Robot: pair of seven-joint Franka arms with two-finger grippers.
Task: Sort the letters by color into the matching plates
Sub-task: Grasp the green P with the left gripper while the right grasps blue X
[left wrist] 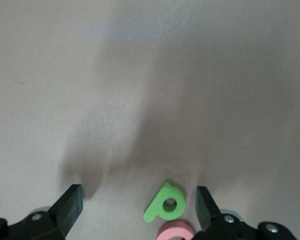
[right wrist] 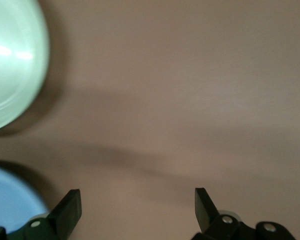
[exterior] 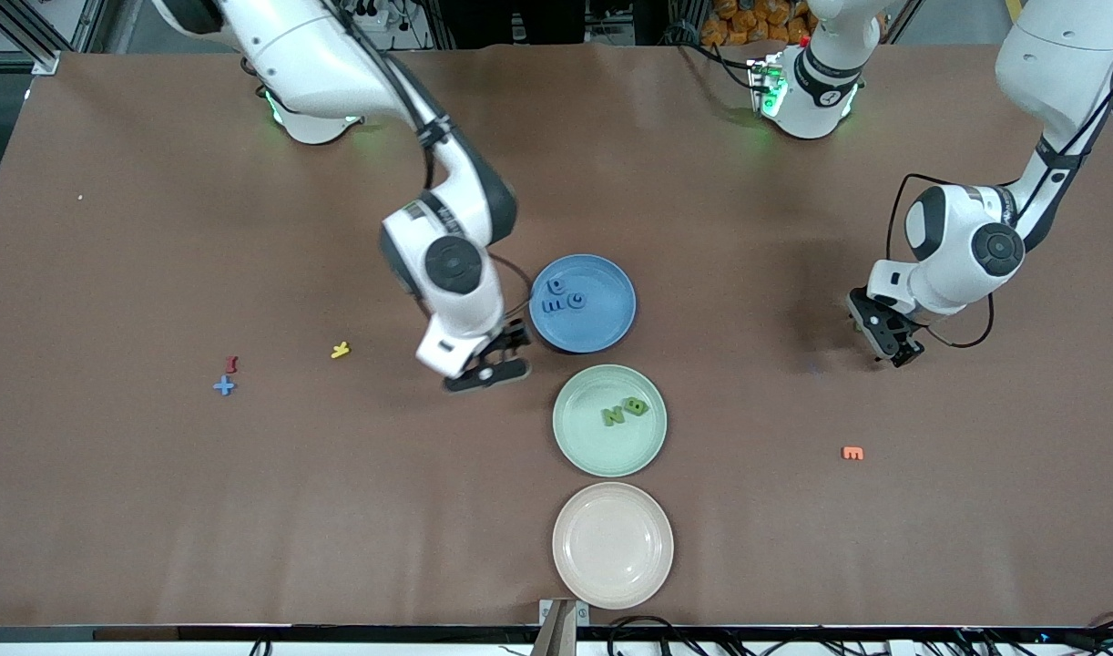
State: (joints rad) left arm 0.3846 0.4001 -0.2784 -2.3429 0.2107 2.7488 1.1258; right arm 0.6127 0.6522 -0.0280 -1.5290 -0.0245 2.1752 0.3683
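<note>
Across the front view: right gripper (exterior: 500, 363) beside blue plate (exterior: 582, 302), jaws open, empty; blue plus (exterior: 224, 386) unsorted toward right arm's end. Left wrist view: left gripper (left wrist: 137, 207) jaws open around green letter (left wrist: 163, 203); next, close and carry to green plate (exterior: 609, 420). Right wrist view: bare surface (right wrist: 190, 100) between jaws.

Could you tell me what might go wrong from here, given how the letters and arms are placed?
The left tool is open over a green letter with a pink letter touching it, so a grasp may catch both. The right tool hangs open beside the blue plate and could nudge its rim when moving.
</note>
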